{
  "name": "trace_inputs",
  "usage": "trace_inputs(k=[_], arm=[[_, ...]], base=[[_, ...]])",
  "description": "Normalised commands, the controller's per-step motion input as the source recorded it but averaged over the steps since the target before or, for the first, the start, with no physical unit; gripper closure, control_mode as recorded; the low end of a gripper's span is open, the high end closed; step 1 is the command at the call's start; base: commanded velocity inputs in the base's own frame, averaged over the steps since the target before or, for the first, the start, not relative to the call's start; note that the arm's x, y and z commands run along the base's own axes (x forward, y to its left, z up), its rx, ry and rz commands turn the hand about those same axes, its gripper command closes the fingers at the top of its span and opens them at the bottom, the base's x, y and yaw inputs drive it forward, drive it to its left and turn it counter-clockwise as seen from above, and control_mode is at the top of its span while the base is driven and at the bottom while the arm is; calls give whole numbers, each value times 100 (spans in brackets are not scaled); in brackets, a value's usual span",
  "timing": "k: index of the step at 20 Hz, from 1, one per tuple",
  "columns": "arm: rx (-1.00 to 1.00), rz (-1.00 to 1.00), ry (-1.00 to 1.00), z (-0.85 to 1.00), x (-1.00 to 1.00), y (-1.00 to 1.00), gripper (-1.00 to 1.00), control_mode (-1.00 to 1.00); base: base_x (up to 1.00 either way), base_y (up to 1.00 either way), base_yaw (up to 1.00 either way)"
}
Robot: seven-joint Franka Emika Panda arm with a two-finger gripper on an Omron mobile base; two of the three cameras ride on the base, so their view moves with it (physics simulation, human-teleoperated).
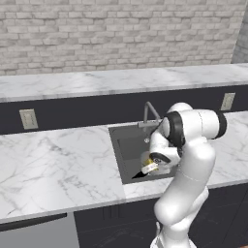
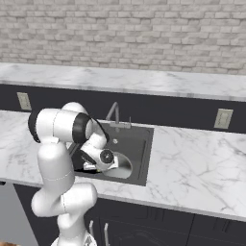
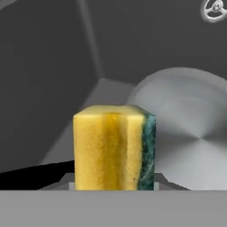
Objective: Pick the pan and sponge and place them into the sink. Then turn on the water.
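The sink (image 1: 127, 156) is a dark grey basin set into the marble table (image 1: 58, 164), with one slim arched faucet (image 1: 149, 112) standing at its back edge. Inside the basin lies one pan (image 3: 195, 128), a shallow round silver-grey dish resting flat on the sink floor; from the right base view its rim shows just beside the robot's wrist. One round silver drain (image 3: 215, 9) sits in the basin floor beyond the pan.

One sponge (image 3: 114, 147), a yellow block with a dark green scouring layer along one side, is held in the gripper (image 1: 151, 167). The jaws stand partly closed against the sponge's sides, with the block upright between them. The hand is lowered into the sink, so the sponge sits within the basin's walls, above its floor and just beside the pan, near the front edge of the basin. From the left base view the yellow of the sponge shows below the wrist, against the pale pan.

Two wall sockets sit on the dark backsplash, one to each side of the sink (image 1: 28, 118) (image 1: 227, 101).
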Motion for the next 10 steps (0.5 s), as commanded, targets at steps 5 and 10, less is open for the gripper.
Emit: trace_inputs(k=[5, 10], arm=[[3, 0, -2, -35, 10, 8, 100, -100], [5, 0, 3, -29, 24, 6, 100, -100]], base=[[0, 0, 0], [0, 0, 0]])
